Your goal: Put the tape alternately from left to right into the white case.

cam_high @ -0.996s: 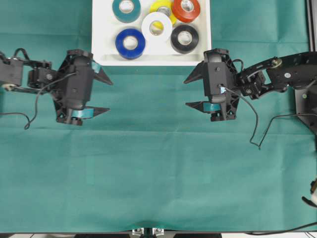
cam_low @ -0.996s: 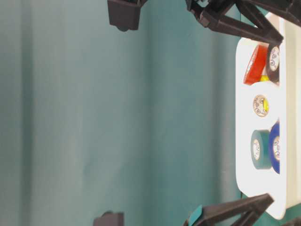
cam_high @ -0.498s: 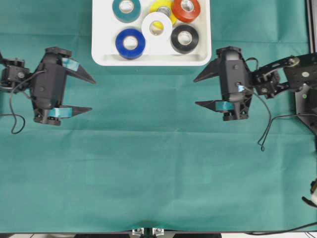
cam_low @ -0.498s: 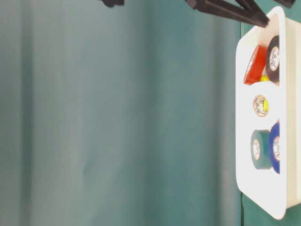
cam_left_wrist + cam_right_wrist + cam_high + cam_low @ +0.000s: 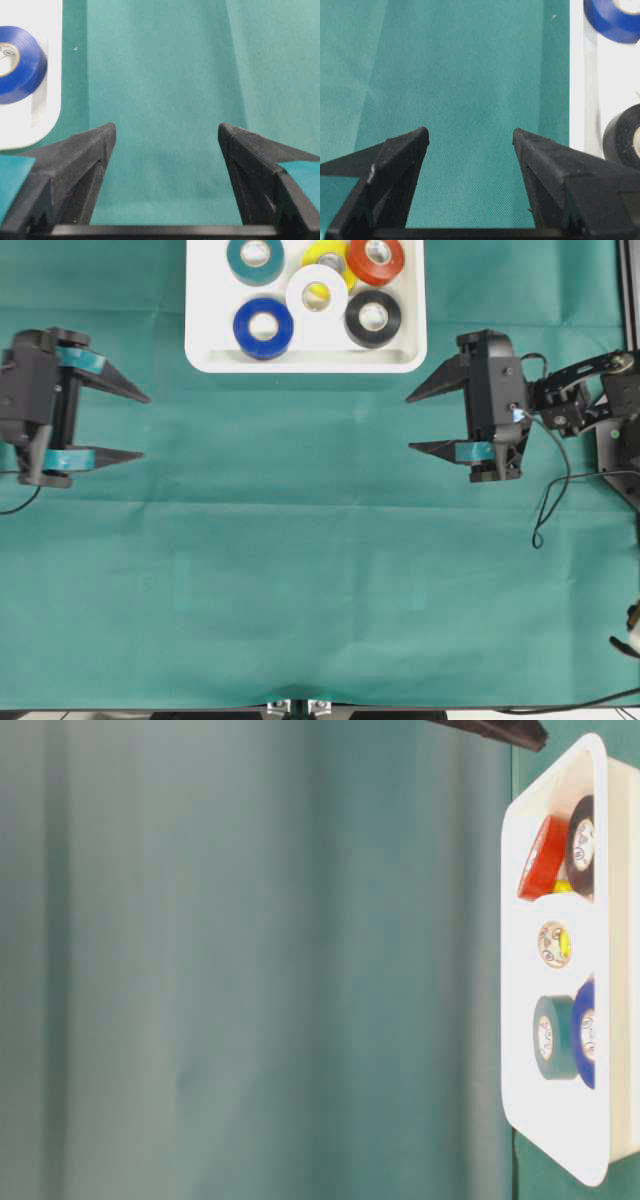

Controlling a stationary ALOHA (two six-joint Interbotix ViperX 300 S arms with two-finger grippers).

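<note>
Green cloth (image 5: pixel 320 590): soft woven cover, faintly creased. Left gripper (image 5: pixel 135 425) and right gripper (image 5: pixel 418 423): both spread, empty, well apart. White case (image 5: pixel 305 362): rigid smooth plastic, rounded rim. Inside, the tape (image 5: pixel 264 327): six rolls, light, stiff, smooth-sided; likely best pinched across the outer wall.

The white case (image 5: pixel 556 1140) stands along the right edge of this view, seen sideways against the green cloth (image 5: pixel 250 970). Inside it, an orange-red roll (image 5: pixel 541 859) leans near the case's top end, with a black roll (image 5: pixel 580 846) just beside it. A sliver of yellow (image 5: pixel 565 943) shows behind a pale core near the case's middle. Lower in the case, a teal roll (image 5: pixel 552 1038) sits against a blue roll (image 5: pixel 584 1035). A dark fingertip (image 5: pixel 500 730) pokes in just above the case's top corner.
</note>
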